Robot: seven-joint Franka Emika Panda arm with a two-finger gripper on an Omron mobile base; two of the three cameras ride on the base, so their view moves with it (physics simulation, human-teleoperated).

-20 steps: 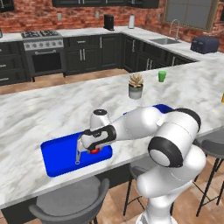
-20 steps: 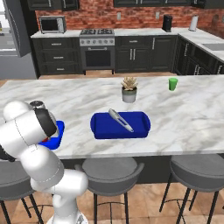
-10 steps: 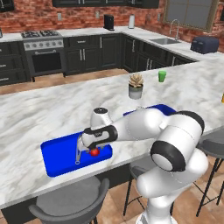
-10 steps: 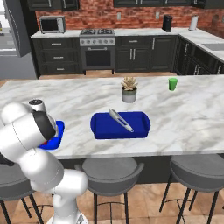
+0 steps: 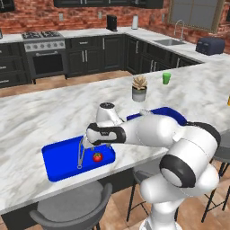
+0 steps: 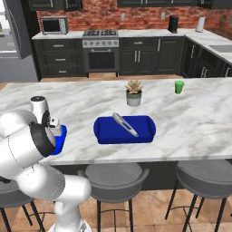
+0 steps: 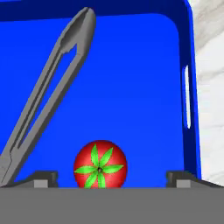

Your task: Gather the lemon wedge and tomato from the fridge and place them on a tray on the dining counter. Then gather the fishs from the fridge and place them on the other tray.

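At the bottom centre of the hand view the tomato (image 7: 100, 164) rests on the blue tray (image 7: 144, 65) (grey tongs (image 7: 48, 87) lie to its left), between the spread tips of the gripper (image 7: 111, 177), which touch nothing

A red brick wall (image 5: 85, 13) backs dark grey cabinets (image 6: 140, 56), a steel stove (image 6: 101, 50) and a microwave (image 6: 54, 25); terracotta tiles (image 5: 67, 83) cover the floor.
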